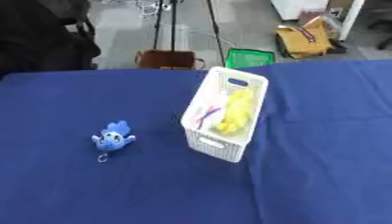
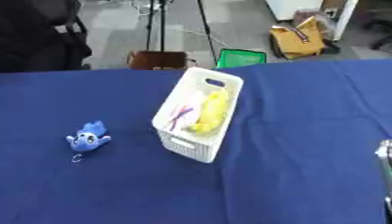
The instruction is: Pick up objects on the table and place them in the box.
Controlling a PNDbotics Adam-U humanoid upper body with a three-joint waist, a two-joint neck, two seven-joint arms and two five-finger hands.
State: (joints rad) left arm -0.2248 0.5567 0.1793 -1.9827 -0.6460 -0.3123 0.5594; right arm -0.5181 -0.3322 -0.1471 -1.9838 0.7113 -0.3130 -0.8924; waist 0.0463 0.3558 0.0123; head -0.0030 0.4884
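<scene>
Reaching for the small blue plush toy w/ keyring (image 1: 113,138) is the step in hand, I'd judge; it lies mid-left on the blue tablecloth (image 1: 321,131), apart from the white perforated plastic box (image 1: 227,116) at centre, which already holds a yellow item (image 1: 235,111) and pink-purple bits. Right hand (image 2: 385,175) shows only as a silver sliver at lower-right edge; can't tell its fingers. Left hand unseen. Best: come from above, pinch the plush body, not the ring.

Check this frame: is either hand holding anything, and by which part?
Nothing is held. The blue plush toy lies alone on the tablecloth, left of the white basket; no hand touches it.
</scene>
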